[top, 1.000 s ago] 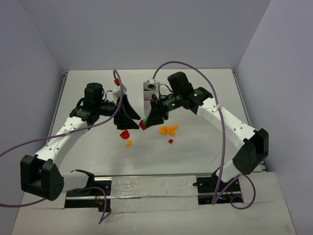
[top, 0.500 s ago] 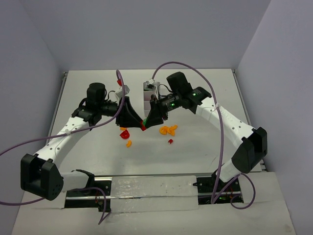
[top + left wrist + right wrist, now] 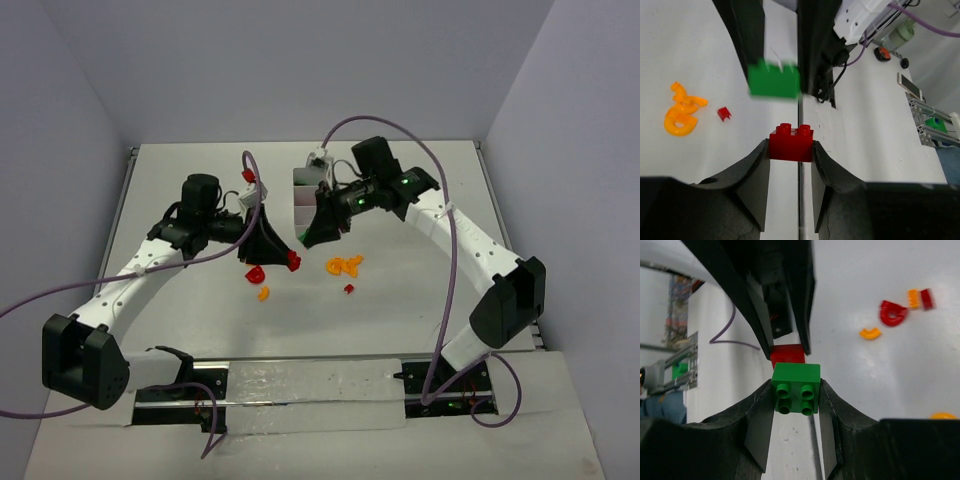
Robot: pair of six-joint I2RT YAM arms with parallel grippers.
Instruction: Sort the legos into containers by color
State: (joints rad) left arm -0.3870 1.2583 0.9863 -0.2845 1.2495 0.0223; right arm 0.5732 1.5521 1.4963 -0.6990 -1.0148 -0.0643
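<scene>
My left gripper (image 3: 289,259) is shut on a red two-stud brick (image 3: 791,142), held above the table; the brick also shows in the top view (image 3: 293,261). My right gripper (image 3: 304,242) is shut on a green four-stud brick (image 3: 796,388), held just beyond the red one and apart from it. In the left wrist view the green brick (image 3: 774,79) hangs between the right fingers. The white tray of containers (image 3: 300,186) stands behind the right gripper, partly hidden; I cannot see what is in it.
Loose legos lie on the table: a red curved piece (image 3: 255,272), an orange piece (image 3: 263,293), an orange cluster (image 3: 345,265) and a tiny red piece (image 3: 348,288). Walls stand at the back and on both sides.
The two grippers met at the red and green bricks between them. They have now drawn apart: the left keeps the red brick, the right has moved back towards the tray with the green one.
</scene>
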